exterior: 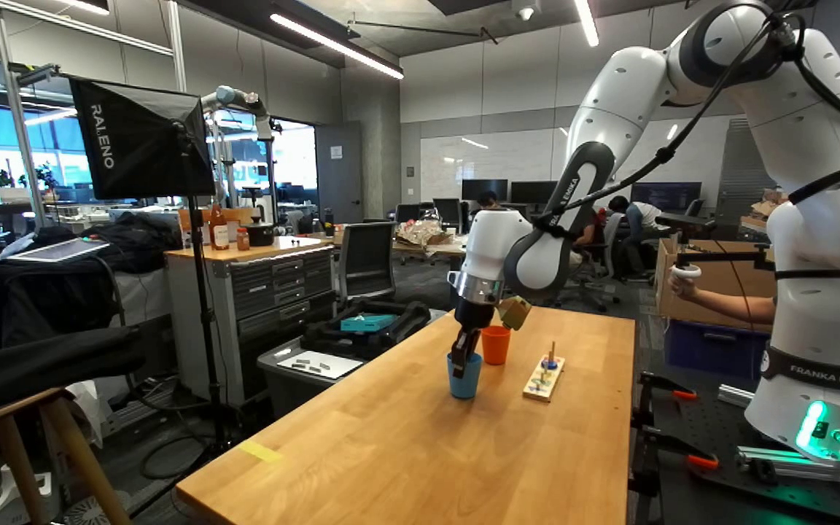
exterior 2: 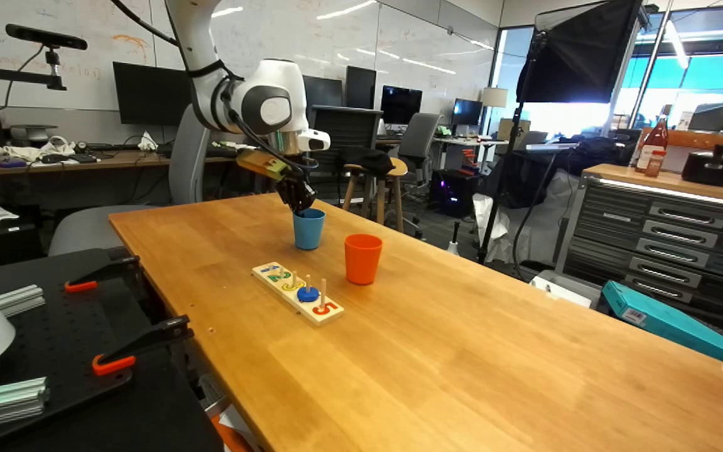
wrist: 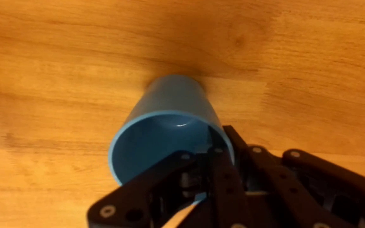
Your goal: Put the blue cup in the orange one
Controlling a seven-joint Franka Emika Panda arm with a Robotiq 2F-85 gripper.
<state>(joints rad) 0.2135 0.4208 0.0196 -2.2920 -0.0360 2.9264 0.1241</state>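
Gripper pinched on blue cup rim, 3 o'clock in wrist view. Grasp looks done; carry, nesting left. Cup's still on table. Orange cup apart, at blue's 4 o'clock in an exterior view.

The blue cup is plain, its rim a lighter shade. The orange cup is plain orange-red. The end effector is black. The counter is honey brown, streaked with darker grain; the tape is yellow. The number board is pale wood marked in blue, green, yellow and red, and its ring is deep blue. The arm is white and dark grey.
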